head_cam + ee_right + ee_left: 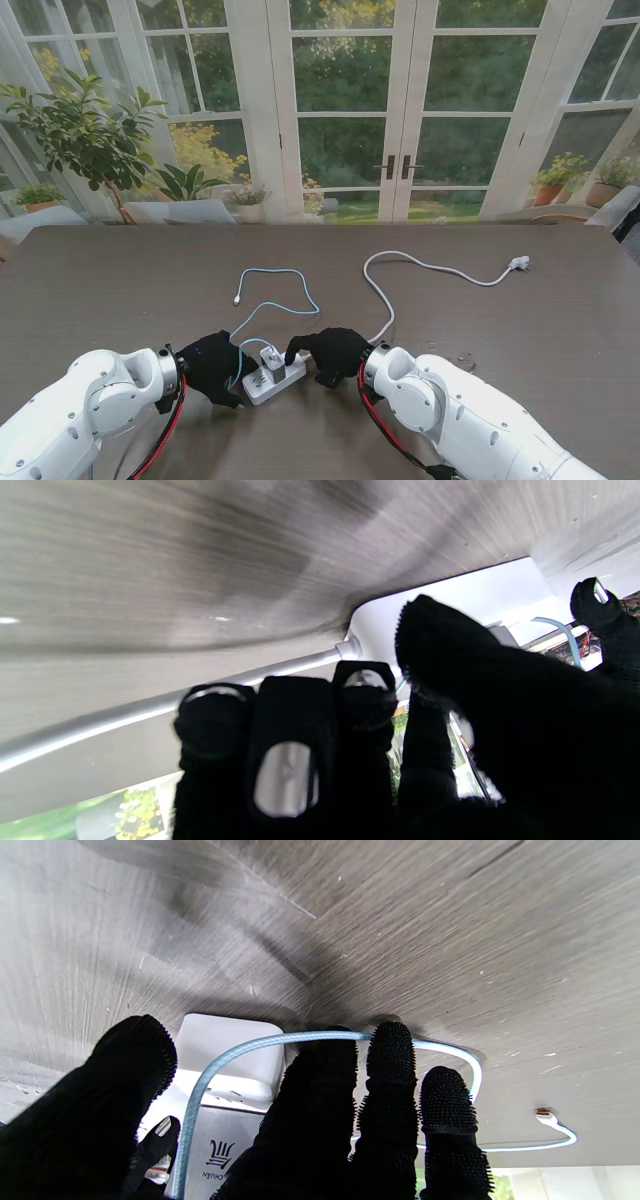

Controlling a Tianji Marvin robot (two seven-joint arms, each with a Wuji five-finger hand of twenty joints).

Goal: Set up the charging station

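Near me at the table's middle, the fingers of both hands meet on the strip, a small white power strip that lies flat on the table. The left hand rests at the strip's left end with its fingers laid over the blue cable; whether they pinch the cable or only press on it, I cannot tell. The right hand is at the strip's right end, its forefinger bent down onto the strip, just right of the charger that stands on it. I judge this as pushing, but a true grasp is not visible, so I cannot tell if it holds the block.

Risks, as I judge them: the strip is light and can slide or tip if the right finger pushes off-centre, since the left hand steadies only one end. The blue cable loops under the left fingers and could be dragged, or pulled out of the charger. The white cord leaves the strip just beside the right hand and runs far right to its plug, which lies unplugged; the wrist could catch it.

Outward, both palms face down, wrists low and close together, forearms coming in from the two near corners.
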